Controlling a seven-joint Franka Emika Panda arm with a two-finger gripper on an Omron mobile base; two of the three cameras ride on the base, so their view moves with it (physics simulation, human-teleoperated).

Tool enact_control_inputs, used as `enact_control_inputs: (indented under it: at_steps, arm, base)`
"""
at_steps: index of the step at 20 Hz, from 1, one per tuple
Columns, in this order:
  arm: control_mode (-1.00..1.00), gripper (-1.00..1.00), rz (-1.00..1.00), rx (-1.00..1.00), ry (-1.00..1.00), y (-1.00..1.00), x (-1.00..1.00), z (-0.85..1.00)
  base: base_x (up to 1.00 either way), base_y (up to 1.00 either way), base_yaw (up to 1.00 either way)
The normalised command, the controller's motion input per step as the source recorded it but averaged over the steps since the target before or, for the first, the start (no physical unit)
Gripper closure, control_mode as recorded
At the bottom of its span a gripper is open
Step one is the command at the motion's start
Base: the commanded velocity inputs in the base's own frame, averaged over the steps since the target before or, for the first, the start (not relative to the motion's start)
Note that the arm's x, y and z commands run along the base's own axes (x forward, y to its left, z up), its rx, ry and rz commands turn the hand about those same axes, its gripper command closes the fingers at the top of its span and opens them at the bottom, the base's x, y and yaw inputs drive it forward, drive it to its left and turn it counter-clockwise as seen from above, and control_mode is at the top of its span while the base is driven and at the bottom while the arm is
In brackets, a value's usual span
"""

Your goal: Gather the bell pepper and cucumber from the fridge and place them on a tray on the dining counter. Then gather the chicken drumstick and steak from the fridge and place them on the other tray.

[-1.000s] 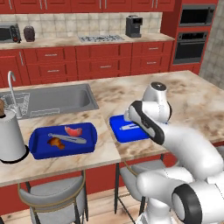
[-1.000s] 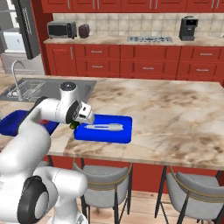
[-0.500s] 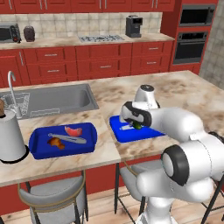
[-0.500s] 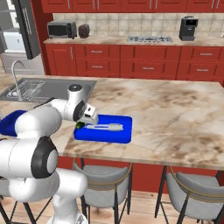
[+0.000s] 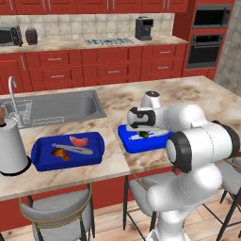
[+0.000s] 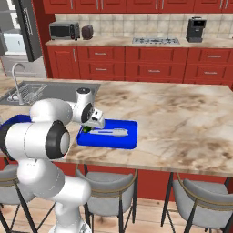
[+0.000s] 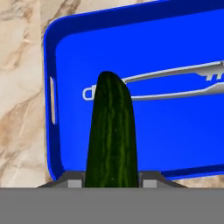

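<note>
The hand (image 5: 142, 133) is clenched around the cucumber (image 7: 111, 135), poised over the near blue tray (image 7: 175, 131) on the dining counter (image 6: 182, 118). In the hand view the cucumber points toward 12 o'clock, its tip overlapping the metal tongs (image 7: 175, 83) lying in that tray. At 9 o'clock of this tray, the other blue tray (image 5: 42, 157) holds the steak (image 5: 79, 140) and chicken drumstick (image 5: 60, 153).

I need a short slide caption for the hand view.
Gripper holding the cucumber over a blue tray containing metal tongs.
</note>
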Motion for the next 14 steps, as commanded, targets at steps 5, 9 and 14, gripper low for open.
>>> enact_control_inputs:
  at_steps: [5,9,14]
  arm:
    - [-1.0,1.0,0.0,0.0,0.02,0.0,0.23,-0.24]
    - [-1.0,1.0,0.0,0.0,0.01,0.03,0.26,-0.23]
    - [-1.0,1.0,0.0,0.0,0.0,0.05,0.2,-0.24]
  base:
    - [0.0,0.0,0.0]
    - [0.0,0.0,0.0]
    - [0.0,0.0,0.0]
